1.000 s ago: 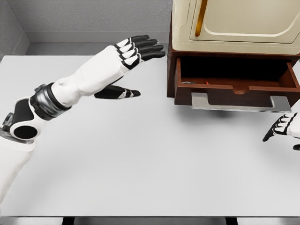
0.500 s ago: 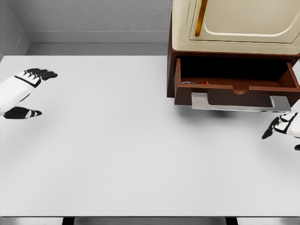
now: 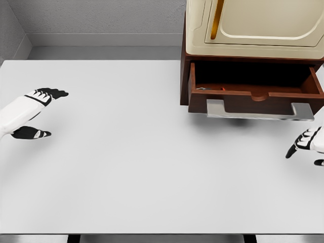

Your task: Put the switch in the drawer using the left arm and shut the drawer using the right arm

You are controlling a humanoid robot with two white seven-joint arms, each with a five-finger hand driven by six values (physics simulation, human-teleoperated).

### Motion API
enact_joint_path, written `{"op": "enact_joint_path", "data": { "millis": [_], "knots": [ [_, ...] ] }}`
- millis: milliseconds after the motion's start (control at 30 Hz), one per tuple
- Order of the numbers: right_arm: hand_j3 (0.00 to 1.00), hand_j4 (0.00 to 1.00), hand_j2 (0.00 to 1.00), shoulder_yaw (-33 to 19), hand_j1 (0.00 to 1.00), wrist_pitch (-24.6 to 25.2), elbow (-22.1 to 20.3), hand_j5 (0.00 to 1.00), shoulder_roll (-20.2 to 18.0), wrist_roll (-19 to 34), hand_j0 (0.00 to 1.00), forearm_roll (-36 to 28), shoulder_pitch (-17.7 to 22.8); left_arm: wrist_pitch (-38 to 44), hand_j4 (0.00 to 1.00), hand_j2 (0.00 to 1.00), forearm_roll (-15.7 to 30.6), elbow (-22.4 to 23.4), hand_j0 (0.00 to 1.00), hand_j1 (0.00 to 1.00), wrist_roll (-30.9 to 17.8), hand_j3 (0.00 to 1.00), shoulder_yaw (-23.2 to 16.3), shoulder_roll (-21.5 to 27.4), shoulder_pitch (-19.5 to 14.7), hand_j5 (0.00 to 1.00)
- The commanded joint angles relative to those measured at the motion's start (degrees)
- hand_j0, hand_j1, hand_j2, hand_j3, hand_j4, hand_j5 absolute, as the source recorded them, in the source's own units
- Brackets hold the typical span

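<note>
The dark wooden drawer (image 3: 255, 96) stands pulled out under the cream cabinet, with a grey handle (image 3: 259, 111) along its front. Just inside its front left edge, a thin sliver of grey and red shows, likely the switch (image 3: 210, 89), mostly hidden by the drawer wall. My left hand (image 3: 39, 112) is at the far left edge over the table, fingers spread and holding nothing. My right hand (image 3: 306, 147) shows at the right edge, below and right of the handle, fingers relaxed and apart from it.
The cream cabinet (image 3: 253, 25) with a gold handle (image 3: 216, 20) sits above the drawer at the back right. A white table (image 3: 152, 167) fills the view, with a grey wall behind and its front edge near the bottom.
The left arm has pulled back from beside the drawer to the far left edge, then crept slightly right and down. The right hand has slid a little down and right.
</note>
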Motion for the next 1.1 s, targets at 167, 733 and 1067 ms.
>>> {"op": "enact_joint_path", "data": {
  "millis": [167,733,1067],
  "knots": [
    [0.72,0.72,0.72,-0.7,0.72,0.0,-0.1,0.72,0.0,-0.2,0.72,-0.7,-2.9,0.2,1.0,1.0,0.4,-0.6,1.0,1.0,0.0,1.0,0.0,-0.8,1.1,1.0],
    [0.71,0.71,0.71,0.9,0.71,0.0,-0.1,0.71,0.0,-1.9,0.71,0.6,-4.0,0.2,1.0,1.0,0.5,-1.7,1.0,1.0,0.0,1.0,0.0,-0.8,2.3,1.0],
    [0.64,0.64,0.64,0.3,0.64,0.0,0.4,0.64,0.0,-1.9,0.64,-1.4,-3.7,0.2,1.0,1.0,0.4,-1.8,1.0,1.0,0.1,1.0,0.0,-1.1,2.3,1.0]
  ]
}}
